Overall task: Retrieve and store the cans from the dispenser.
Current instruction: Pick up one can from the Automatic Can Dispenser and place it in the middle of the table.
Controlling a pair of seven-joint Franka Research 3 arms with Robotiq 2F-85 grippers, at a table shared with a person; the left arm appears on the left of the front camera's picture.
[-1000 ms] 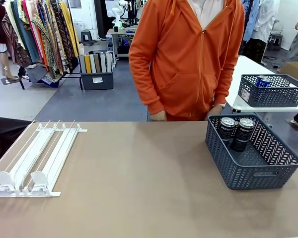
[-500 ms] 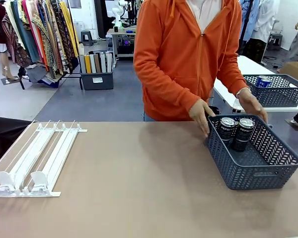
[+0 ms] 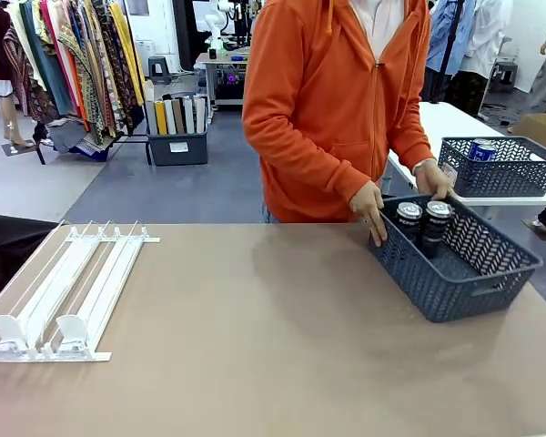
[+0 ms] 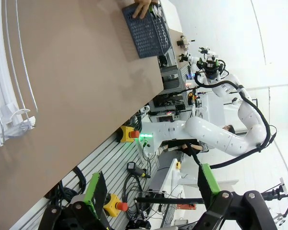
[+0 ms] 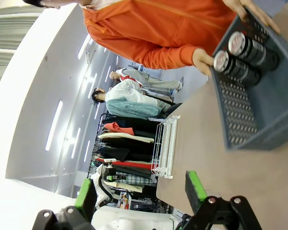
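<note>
Two dark cans (image 3: 422, 223) with silver tops stand upright in the far end of a dark grey mesh basket (image 3: 464, 282) at the table's right; they also appear as cans (image 5: 240, 57) in the right wrist view. A person in an orange hoodie grips the basket's far rim with both hands (image 3: 371, 208) and holds it skewed. Blue cans (image 3: 480, 149) lie in a second basket behind. The white dispenser (image 3: 68, 291) lies flat at the left with bare lanes, also seen as the dispenser (image 4: 7, 91) and dispenser (image 5: 165, 148). My left gripper (image 4: 151, 191) and right gripper (image 5: 140, 194) hang open off the table, holding nothing.
A second grey basket (image 3: 510, 173) sits on a white table (image 3: 455, 123) behind the person at the right. A black bag (image 3: 5, 241) lies at the table's left edge. The brown tabletop (image 3: 255, 328) stretches bare between dispenser and basket. Clothes racks stand far left.
The person's hands came forward, took hold of the basket's far rim, then turned and shifted it slightly left with the two dark cans inside.
</note>
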